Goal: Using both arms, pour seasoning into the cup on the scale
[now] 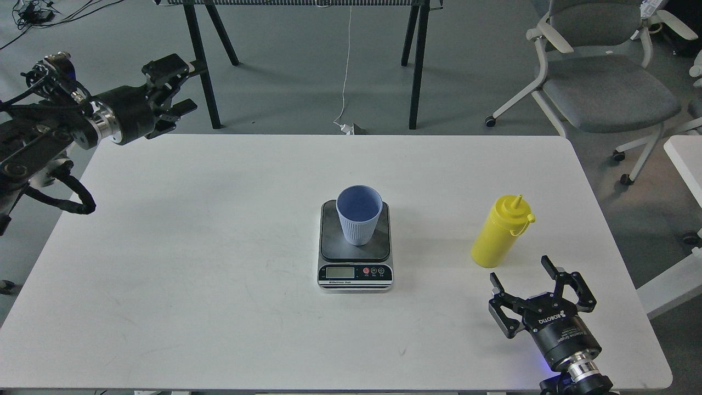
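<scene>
The light blue ribbed cup stands upright on the dark plate of the scale at the table's middle. The yellow seasoning bottle stands upright on the table to the right, its cap hanging at the side. My right gripper is open and empty, just in front of the bottle and apart from it. My left gripper is open and empty, held high beyond the table's far left corner.
The white table carries only the scale and the bottle. Black stand legs rise behind the table near my left gripper. A grey office chair stands at the back right. A second white table edge shows at far right.
</scene>
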`<state>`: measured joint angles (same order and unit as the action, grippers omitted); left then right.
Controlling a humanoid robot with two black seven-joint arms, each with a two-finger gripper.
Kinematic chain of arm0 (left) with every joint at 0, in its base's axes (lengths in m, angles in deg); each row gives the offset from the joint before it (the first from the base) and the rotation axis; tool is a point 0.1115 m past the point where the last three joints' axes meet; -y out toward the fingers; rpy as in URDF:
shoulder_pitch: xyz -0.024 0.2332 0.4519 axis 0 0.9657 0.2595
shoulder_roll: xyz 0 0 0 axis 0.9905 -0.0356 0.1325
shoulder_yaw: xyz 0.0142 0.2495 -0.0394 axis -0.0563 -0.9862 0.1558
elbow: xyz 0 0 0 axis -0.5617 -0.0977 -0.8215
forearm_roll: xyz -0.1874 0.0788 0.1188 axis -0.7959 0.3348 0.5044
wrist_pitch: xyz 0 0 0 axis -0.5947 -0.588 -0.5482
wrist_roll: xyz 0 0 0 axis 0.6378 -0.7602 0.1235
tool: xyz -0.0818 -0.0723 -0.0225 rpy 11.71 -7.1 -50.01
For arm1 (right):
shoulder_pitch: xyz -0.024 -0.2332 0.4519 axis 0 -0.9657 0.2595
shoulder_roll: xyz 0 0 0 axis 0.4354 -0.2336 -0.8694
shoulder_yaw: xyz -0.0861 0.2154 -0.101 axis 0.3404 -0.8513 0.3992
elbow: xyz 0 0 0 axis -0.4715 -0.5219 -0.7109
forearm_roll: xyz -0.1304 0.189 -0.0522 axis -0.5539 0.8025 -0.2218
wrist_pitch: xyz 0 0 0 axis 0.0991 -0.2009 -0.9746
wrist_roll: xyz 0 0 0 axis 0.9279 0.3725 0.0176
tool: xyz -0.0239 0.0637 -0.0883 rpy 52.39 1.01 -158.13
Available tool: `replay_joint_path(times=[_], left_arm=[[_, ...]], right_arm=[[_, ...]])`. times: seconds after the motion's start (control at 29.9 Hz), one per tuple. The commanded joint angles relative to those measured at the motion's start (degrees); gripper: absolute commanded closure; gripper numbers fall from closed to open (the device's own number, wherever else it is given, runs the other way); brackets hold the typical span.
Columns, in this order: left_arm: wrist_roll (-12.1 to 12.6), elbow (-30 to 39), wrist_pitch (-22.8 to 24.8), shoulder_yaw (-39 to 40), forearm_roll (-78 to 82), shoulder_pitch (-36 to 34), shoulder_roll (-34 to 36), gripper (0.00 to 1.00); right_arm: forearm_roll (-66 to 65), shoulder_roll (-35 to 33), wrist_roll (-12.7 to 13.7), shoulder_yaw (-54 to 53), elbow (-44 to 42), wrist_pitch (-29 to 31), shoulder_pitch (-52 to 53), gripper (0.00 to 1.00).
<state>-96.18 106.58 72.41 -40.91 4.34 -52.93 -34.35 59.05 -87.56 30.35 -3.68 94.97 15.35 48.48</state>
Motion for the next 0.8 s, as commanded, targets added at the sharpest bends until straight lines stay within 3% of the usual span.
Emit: replay_joint_path(times=[0.0, 0.43, 0.77], left_arm=[[0.0, -0.03, 0.0, 0.0, 0.01, -0.09, -0.23, 0.01], [0.0, -0.03, 0.0, 0.88, -0.35, -0.26, -1.46, 0.01], [0.0, 0.14, 0.0, 1.05, -0.61, -1.05, -1.99, 0.01]], right_arm=[[0.03, -2.97, -0.1, -1.04, 3.49, 0.0, -3.09, 0.01], [0.38, -19.85, -0.1, -10.62, 12.9, 0.0, -8.99, 0.02], [0.91, -28.82, 0.17, -20.2, 13.61, 0.0, -7.85, 0.01]])
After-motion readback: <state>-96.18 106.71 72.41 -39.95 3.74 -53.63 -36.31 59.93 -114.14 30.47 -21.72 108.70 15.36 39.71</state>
